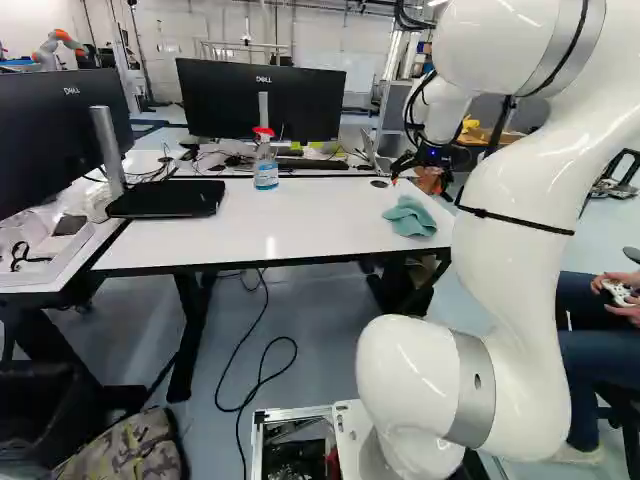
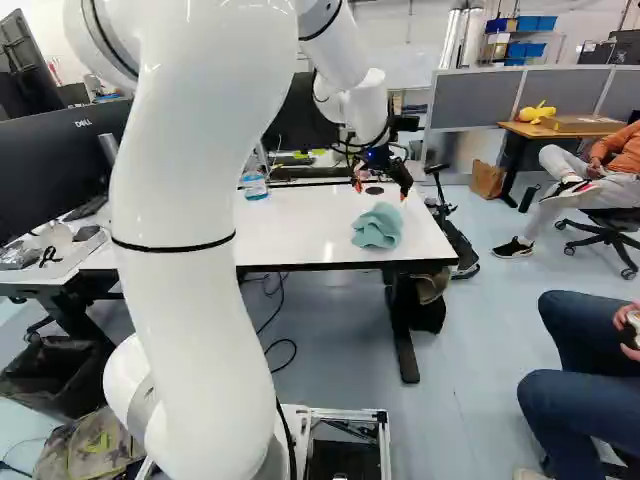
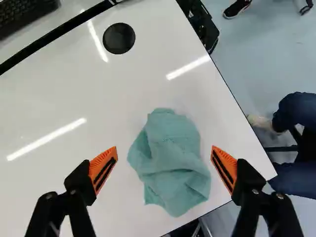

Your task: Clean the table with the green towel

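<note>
We hold the end effector [image 3: 164,149] spread apart above the table [image 3: 64,103], with the crumpled towel [image 3: 170,160] ahead of it, presumably to gather it.

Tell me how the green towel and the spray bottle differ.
The green towel lies crumpled in a low heap; the spray bottle stands upright. The towel is plain cloth in one colour; the bottle has a clear and blue body under a red top. Both rest on the white table.

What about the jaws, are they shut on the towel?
No, the jaws stand wide open, and the towel lies on the table ahead of them.
</note>
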Controlling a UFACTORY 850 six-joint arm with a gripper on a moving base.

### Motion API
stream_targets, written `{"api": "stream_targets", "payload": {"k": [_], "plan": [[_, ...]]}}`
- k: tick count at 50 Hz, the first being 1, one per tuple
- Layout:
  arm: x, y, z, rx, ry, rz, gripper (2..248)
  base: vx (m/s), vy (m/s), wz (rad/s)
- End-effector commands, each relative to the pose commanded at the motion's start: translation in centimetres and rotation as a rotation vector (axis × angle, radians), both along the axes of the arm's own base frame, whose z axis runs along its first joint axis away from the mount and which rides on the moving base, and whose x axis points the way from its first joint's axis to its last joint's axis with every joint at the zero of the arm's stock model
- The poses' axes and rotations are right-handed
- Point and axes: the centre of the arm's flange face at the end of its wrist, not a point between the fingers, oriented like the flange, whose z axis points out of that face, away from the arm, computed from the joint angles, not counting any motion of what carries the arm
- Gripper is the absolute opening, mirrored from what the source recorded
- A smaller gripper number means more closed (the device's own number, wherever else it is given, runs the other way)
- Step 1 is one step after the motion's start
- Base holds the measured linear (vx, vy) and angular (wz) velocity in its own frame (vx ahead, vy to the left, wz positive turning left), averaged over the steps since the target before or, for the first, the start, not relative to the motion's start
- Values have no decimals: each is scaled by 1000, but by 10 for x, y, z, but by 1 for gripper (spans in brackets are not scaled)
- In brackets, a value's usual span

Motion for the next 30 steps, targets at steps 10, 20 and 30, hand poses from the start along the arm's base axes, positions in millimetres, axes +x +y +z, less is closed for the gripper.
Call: {"api": "stream_targets", "payload": {"k": [10,20,30], "plan": [[-5,14,-6,-15,-30,17,247,0,0,0],[-12,30,-14,-32,-67,38,247,0,0,0],[-22,48,-23,-52,-110,62,247,0,0,0]]}}
